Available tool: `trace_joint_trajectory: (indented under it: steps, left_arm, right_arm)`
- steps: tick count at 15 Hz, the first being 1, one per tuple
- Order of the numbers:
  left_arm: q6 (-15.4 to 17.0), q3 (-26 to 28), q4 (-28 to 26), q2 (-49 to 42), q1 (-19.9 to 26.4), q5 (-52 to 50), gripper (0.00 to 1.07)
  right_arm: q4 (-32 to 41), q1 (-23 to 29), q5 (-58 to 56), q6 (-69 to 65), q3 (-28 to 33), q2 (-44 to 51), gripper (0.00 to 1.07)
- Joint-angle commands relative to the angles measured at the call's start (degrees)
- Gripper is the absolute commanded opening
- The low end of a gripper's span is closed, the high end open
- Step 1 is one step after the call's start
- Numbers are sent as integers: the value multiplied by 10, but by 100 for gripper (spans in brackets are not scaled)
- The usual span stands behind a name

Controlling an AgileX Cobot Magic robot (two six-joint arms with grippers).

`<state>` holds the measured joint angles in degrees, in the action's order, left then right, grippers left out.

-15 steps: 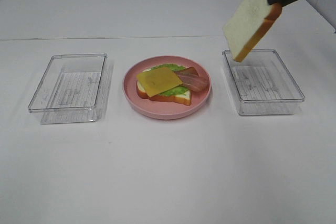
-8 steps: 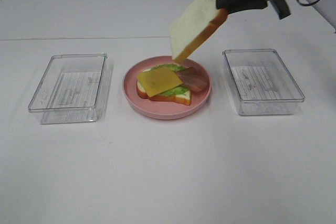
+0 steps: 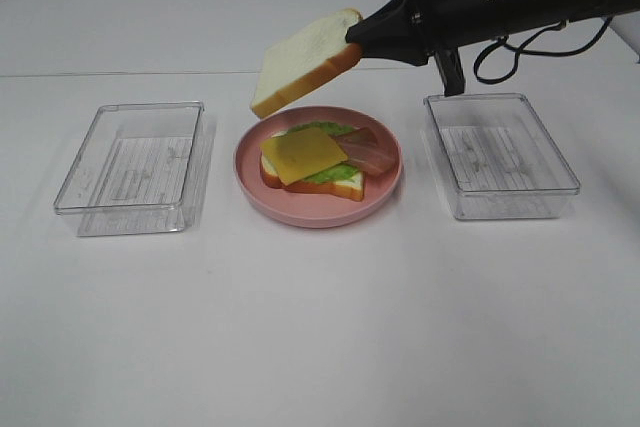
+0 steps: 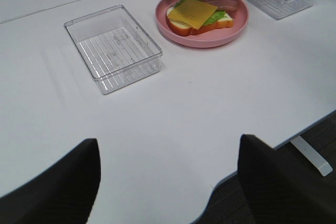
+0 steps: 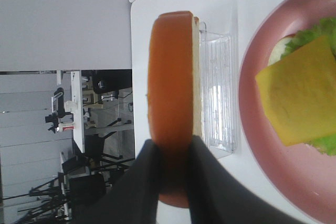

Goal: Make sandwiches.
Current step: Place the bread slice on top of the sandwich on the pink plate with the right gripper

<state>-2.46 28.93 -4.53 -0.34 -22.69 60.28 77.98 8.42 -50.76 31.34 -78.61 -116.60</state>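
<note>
White table (image 3: 320, 327): your right gripper (image 3: 358, 35) pinches the top slice (image 3: 300, 59) above centre-frame stack (image 3: 312, 161); left gripper (image 4: 168, 182) gapes empty. Only capping remains.

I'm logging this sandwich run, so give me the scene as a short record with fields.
held item: bread slice, tilted, above the plate's far left edge
right gripper: shut on the bread slice's crust
left gripper: open, away from the food
plate: pink, holds open sandwich with cheese, lettuce and bacon on top
trays: left tray and right tray, clear, nothing in them
</note>
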Motion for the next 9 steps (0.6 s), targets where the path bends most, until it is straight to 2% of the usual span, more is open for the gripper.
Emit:
trace_joint_trajectory:
  steps: [1,9]
  left_arm:
    - [-1,-1,-2,-11,-4,-7,70]
    - [-1,-1,-2,-11,-4,-7,70]
  right_arm:
    - [49,12,-24,30,3,-36,0]
    - [27,17,16,13,3,-89,0]
